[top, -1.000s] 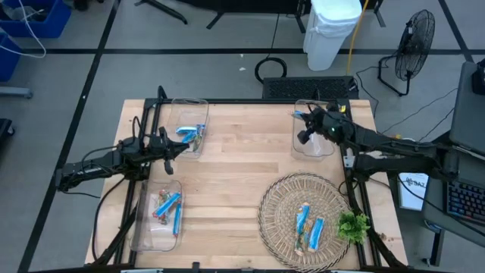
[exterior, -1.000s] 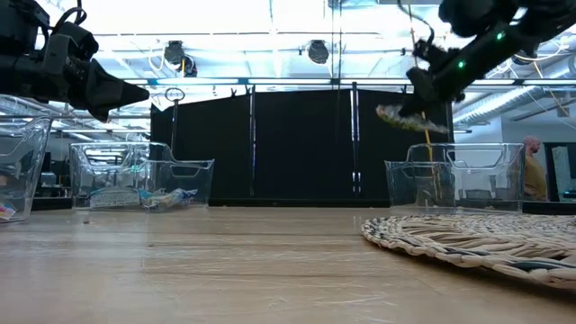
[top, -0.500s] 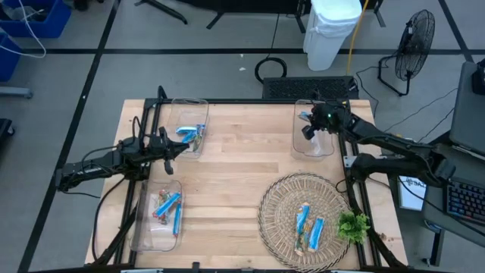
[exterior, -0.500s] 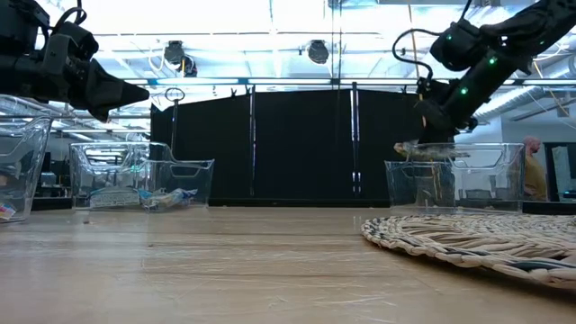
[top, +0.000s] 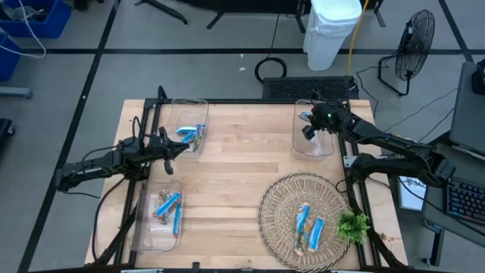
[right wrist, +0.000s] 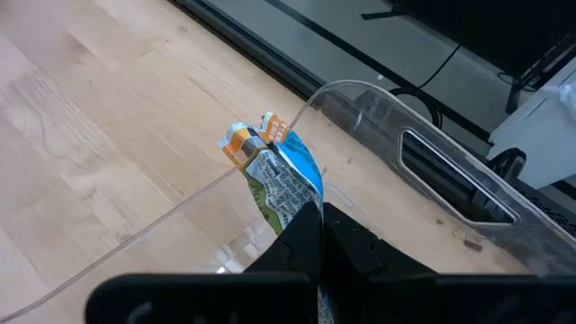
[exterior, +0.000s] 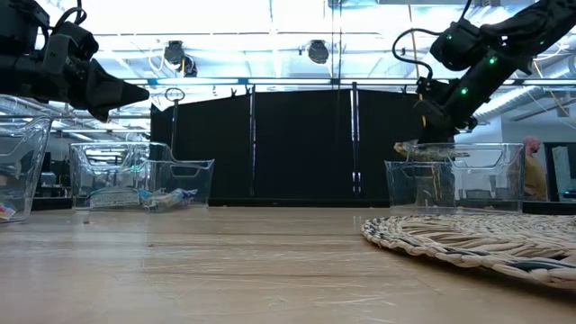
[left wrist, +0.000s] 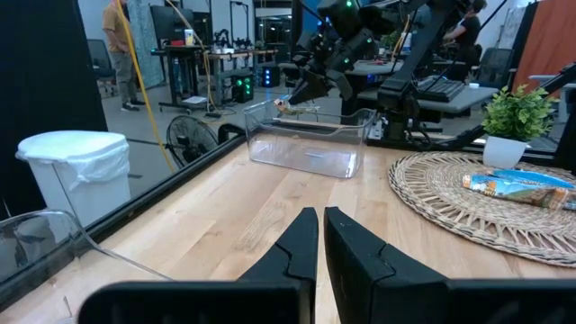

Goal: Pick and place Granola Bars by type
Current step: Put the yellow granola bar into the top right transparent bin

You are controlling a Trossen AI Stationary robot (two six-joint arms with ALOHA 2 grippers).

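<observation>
My right gripper (top: pixel 309 121) hangs over the far-right clear bin (top: pixel 327 148), shut on a granola bar (right wrist: pixel 281 177) in a blue, green and tan wrapper. In the low view that bar (exterior: pixel 428 151) lies about level at the height of the bin's rim (exterior: pixel 454 163). My left gripper (left wrist: pixel 319 236) is shut and holds nothing; it hovers between the two left bins (top: pixel 176 146). More bars lie in the far-left bin (top: pixel 191 134), in the near-left bin (top: pixel 167 206) and on the woven mat (top: pixel 305 221). My right gripper pinches the granola bar between its two fingers at one end of the wrapper (right wrist: pixel 297 205). The free end with its crimped orange edge (right wrist: pixel 249 141) sticks out past the fingertips. The bar is lifted clear, roughly level, over the bin's rim (right wrist: pixel 360 90).
The round woven mat (top: pixel 276 201) lies at the near right with a green leafy sprig (top: pixel 353 225) beside it. Bare wood fills the table's middle (top: pixel 235 163). Beyond the far edge stand a white bin (top: pixel 331 30) and a fan (top: pixel 415 38).
My right gripper has moved down toward the far-right bin, still shut on the bar. The bar has come from well above the bin to the height of its rim and now lies more level. Over the last half second it has kept nearly still.
</observation>
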